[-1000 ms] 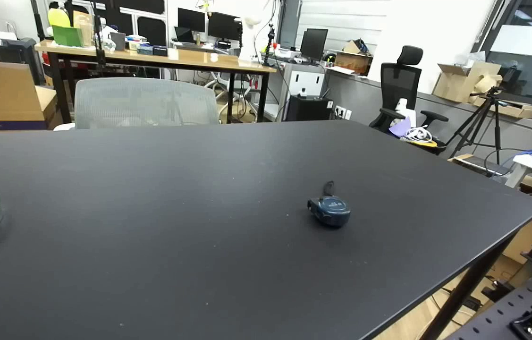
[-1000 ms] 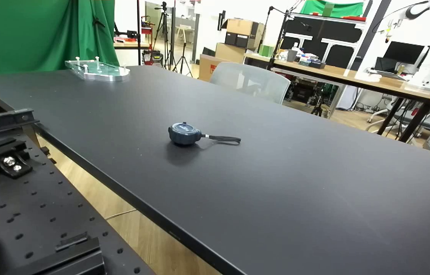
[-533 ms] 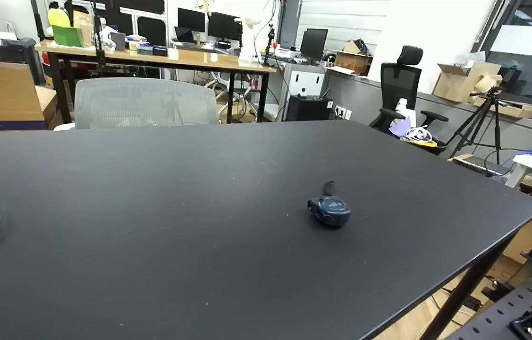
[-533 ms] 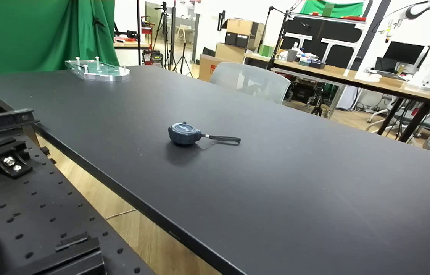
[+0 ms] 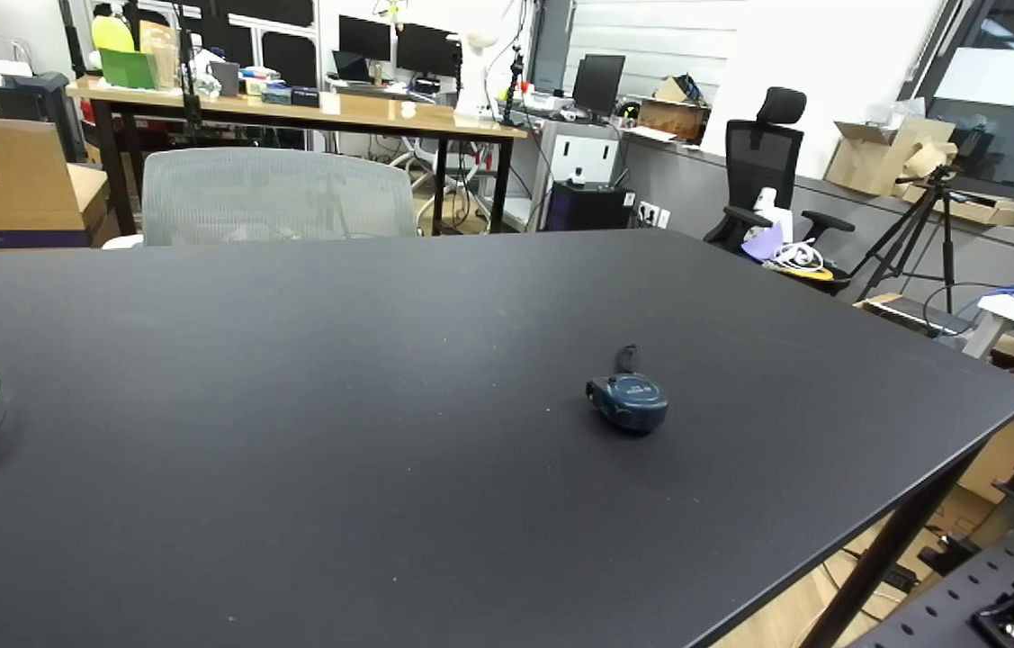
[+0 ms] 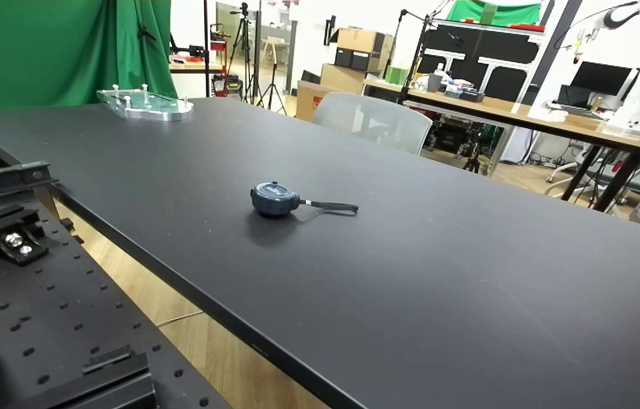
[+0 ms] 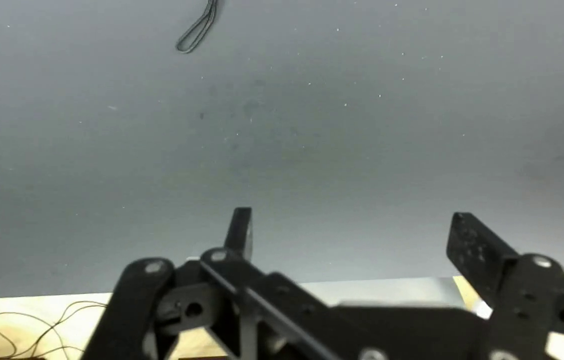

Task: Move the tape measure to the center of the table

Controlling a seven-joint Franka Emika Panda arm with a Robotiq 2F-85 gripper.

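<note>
Black and matte, the large flat desk [image 6: 410, 272] is bearing the work, presumably giving pickup and placement one level. At one end of the desk, a clear pegged plate [image 6: 152, 116] is standing, perhaps parked aside. Above the desk, the jaws are gaping wide around nothing, likely because a grasp is yet to come. In from the desk's edges, probably off-centre, the small rounded blue-teal tape measure [image 6: 274, 200] is lying flat, so presumably resting steadily; its thin black looped strap [image 6: 334, 205] is trailing loose.
</note>
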